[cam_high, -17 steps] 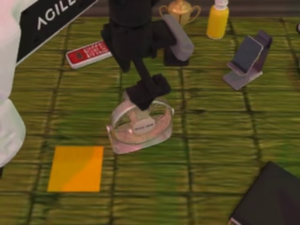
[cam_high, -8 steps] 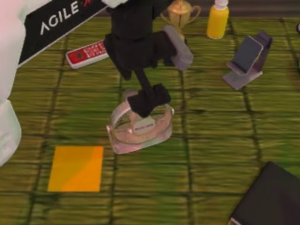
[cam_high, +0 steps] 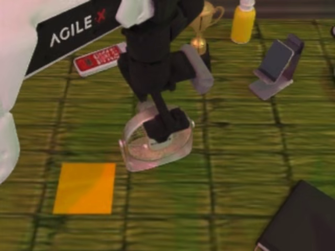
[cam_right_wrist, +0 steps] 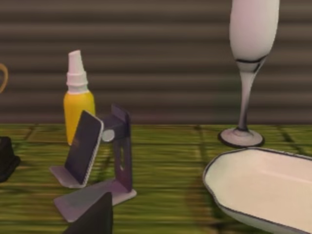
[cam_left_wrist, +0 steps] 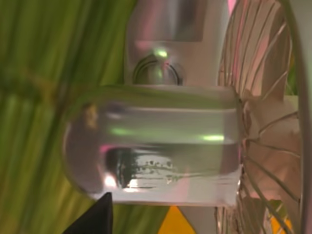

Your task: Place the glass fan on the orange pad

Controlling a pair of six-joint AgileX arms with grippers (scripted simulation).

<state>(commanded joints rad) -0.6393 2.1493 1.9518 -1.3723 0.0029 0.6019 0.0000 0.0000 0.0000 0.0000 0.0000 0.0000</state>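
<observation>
The green slatted table [cam_high: 235,172] fills the room, and my left arm [cam_high: 47,31], white with its AGILEX band, leans in from the top view's left. Its left gripper [cam_high: 165,128] is down on the glass fan [cam_high: 154,149], the dark fingers right over the fan's centre. From the wrist camera the fan's rounded motor housing [cam_left_wrist: 156,146] sits directly ahead of the jaws with the wire grille [cam_left_wrist: 263,122] beside it. I cannot tell whether the jaws are clenched or released.

The fan rests near the middle of the table. The orange pad [cam_high: 85,188] lies flat, well apart from the jaws, toward the table's left and nearer the front edge, with nothing on it.

Behind the jaws stand a gold trophy [cam_high: 203,21], a yellow bottle [cam_high: 243,22], a phone stand [cam_high: 275,68] and a red remote [cam_high: 99,58].

The right gripper [cam_right_wrist: 95,217] is parked off to the right, beside a white dish [cam_right_wrist: 263,187] and a tall glass [cam_right_wrist: 246,73].
</observation>
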